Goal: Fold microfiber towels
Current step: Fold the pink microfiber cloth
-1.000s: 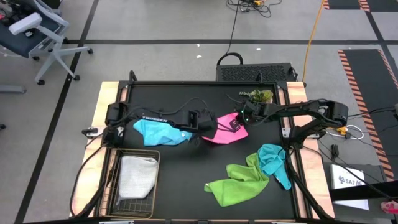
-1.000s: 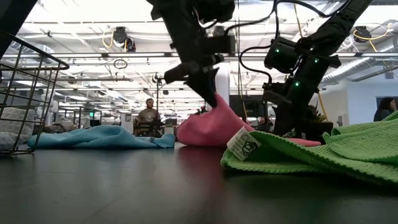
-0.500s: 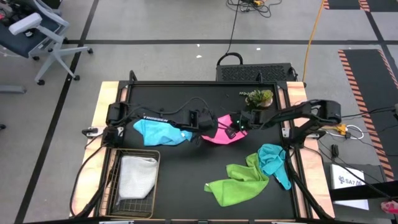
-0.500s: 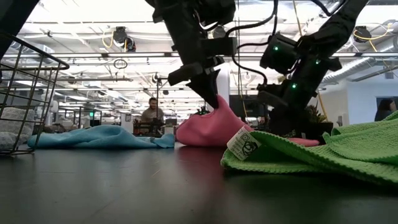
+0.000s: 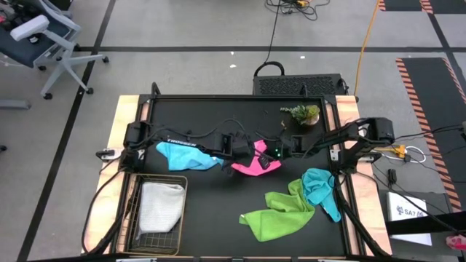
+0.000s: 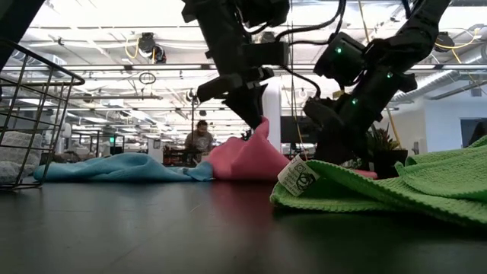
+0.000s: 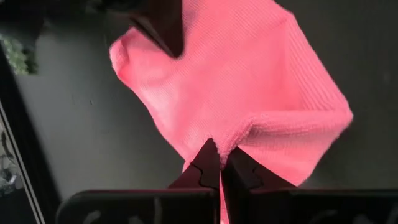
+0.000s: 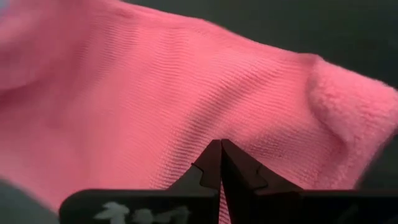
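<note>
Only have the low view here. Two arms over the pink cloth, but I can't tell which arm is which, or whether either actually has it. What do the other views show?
Observer: From above, the left gripper is at the pink microfiber towel's left side and the right gripper at its right.
Operator: Either one gripping?
Observer: Only the left. In the left wrist view the fingers are shut on a pinch of pink fabric; the right wrist view shows that arm's fingers shut over the cloth, with none pinched at the tips.
Operator: Anything in the wire basket? I only see its edge.
Observer: Yes, a pale grey-white cloth lies in the rectangular wire mesh basket, at the table's front left.
</note>
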